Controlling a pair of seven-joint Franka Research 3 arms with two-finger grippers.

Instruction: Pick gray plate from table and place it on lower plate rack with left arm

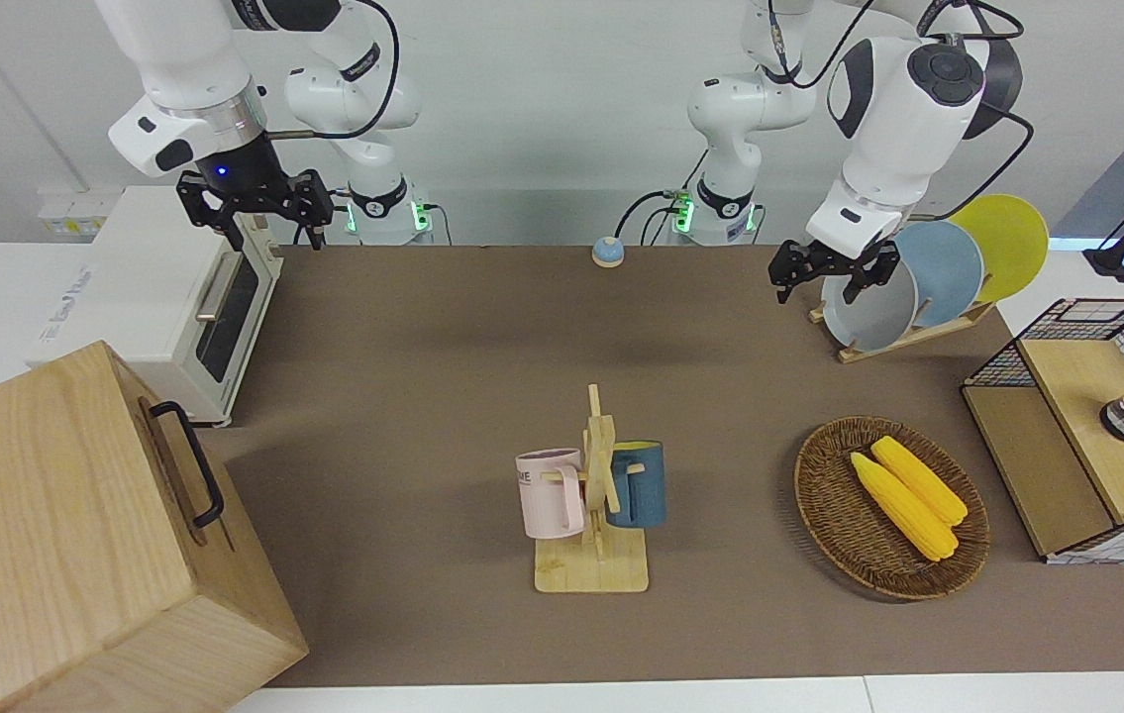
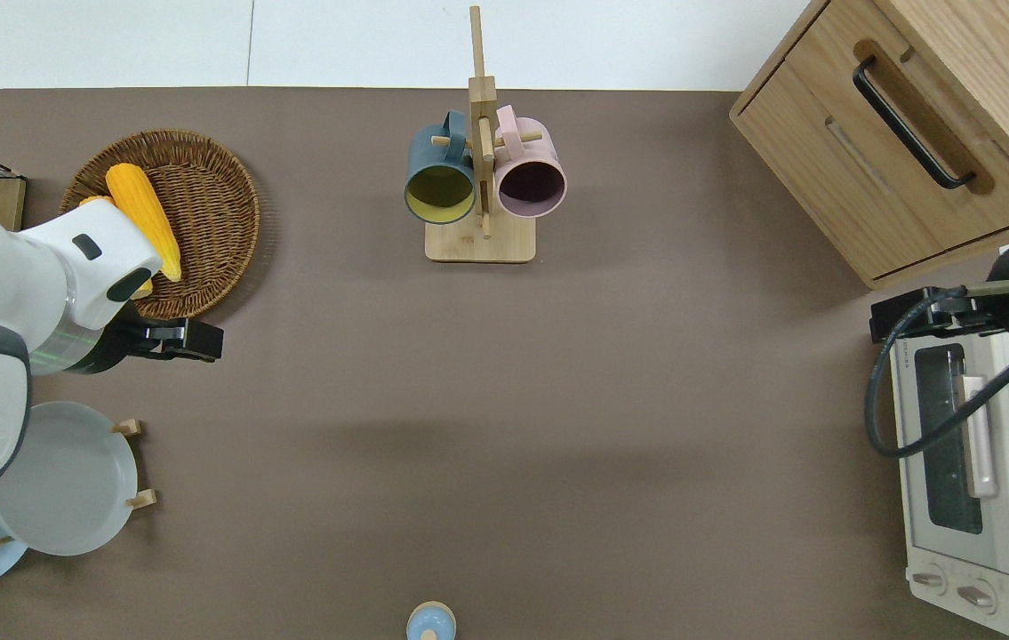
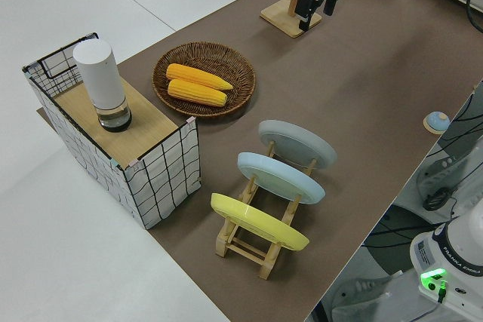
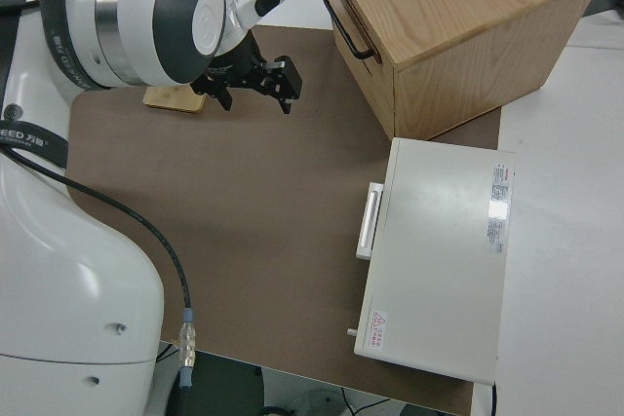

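At the left arm's end of the table (image 1: 443, 376), we are finding the gray plate (image 2: 64, 480) already leaning in the lowest slot of the rack (image 3: 260, 243), propped between pegs so it is staying tilted, with a blue plate (image 3: 279, 176) and a yellow plate (image 3: 256, 220) slotted above it. We are judging the placing done, since the left gripper (image 2: 180, 339) is hanging empty with its fingers apart, clear of the plate, over bare table between the rack and a corn basket (image 2: 202, 178). We are recording the right arm as parked, its gripper (image 1: 255, 203) spread and holding nothing.
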